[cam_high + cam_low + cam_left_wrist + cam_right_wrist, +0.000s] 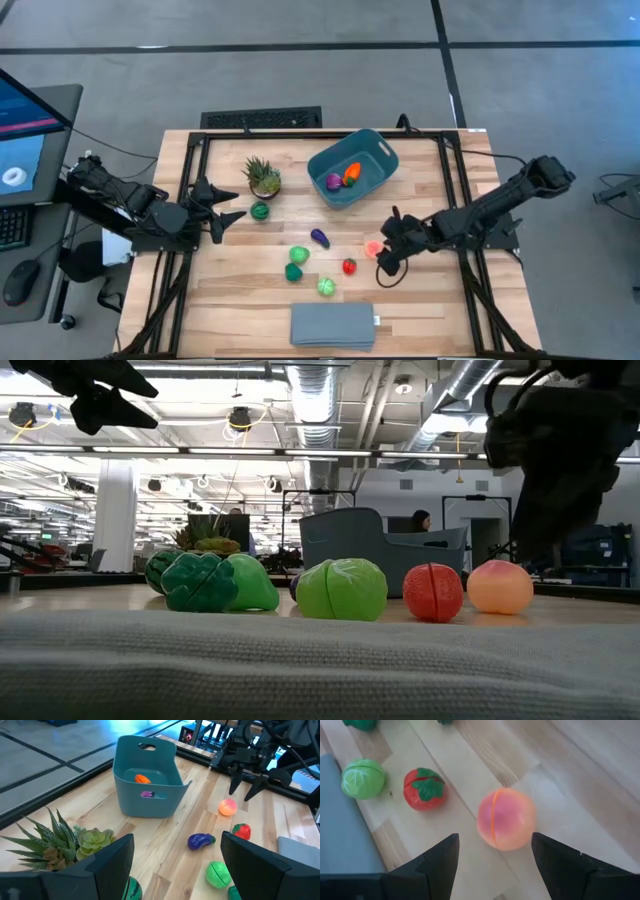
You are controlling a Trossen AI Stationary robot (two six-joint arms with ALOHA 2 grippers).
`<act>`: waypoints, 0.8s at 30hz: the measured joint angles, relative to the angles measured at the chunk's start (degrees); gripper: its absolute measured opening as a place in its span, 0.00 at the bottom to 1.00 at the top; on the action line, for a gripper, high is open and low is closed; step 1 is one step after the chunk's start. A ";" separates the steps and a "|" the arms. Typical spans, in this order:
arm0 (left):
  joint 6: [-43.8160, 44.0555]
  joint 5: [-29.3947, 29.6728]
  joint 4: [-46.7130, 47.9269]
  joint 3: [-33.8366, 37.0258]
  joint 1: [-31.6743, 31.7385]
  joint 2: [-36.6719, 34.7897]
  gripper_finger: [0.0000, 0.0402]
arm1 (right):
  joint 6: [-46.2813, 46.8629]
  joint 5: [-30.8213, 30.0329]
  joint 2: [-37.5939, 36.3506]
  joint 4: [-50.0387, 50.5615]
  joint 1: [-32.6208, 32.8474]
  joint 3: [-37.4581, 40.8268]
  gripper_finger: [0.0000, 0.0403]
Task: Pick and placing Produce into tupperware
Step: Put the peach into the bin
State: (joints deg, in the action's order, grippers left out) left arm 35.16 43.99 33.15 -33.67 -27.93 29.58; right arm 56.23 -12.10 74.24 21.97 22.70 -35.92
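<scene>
pink peach (506, 818), round and glossy with a seam down the middle, sitting on the wooden surface (600, 780) just ahead of the right claw (494, 852). probably hollow plastic: light, stiff, slick, and likely to roll or squirt out of a poor pinch. best taken across the widest part, fingers on opposite sides and level with the middle, not up near the crown. no real risk of crushing, so a firm close looks safe.

right claw spread wide, holding nothing, fingers straddling the peach's line and not yet touching it.

just beside the peach, a red strawberry (424, 788), then a pale green cabbage (363, 778) next to the grey slab (342, 840). farther out in the high view, a purple eggplant (319, 237), two more green pieces (298, 255) and a dark green melon (260, 211) near the potted plant (263, 176), all loose on the surface.

teal tupperware (352, 167) toward the far side of the surface, well apart from the peach, already holding an orange carrot (352, 173) and a purple piece (334, 181).

left claw (228, 208) hanging open and empty over the left side near the plant.
</scene>
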 joint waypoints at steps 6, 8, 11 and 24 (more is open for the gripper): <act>0.01 0.26 -0.01 0.00 0.01 0.01 0.71 | -4.76 1.59 0.00 -0.17 -1.84 0.00 0.64; 0.07 0.26 -0.01 0.00 0.00 -0.01 0.71 | -5.98 1.53 0.00 -0.16 -1.86 0.00 0.64; 0.39 0.26 -0.01 0.00 -0.02 0.01 0.71 | -7.95 0.41 0.00 -0.17 -1.86 0.00 0.64; 0.87 0.35 0.93 0.00 -0.02 0.01 0.71 | -14.43 -1.17 -0.04 -0.16 -2.28 0.00 0.82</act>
State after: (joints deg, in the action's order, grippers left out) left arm 36.03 44.34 34.09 -33.67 -27.94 29.58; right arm 41.81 -13.27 74.19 21.81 20.43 -35.92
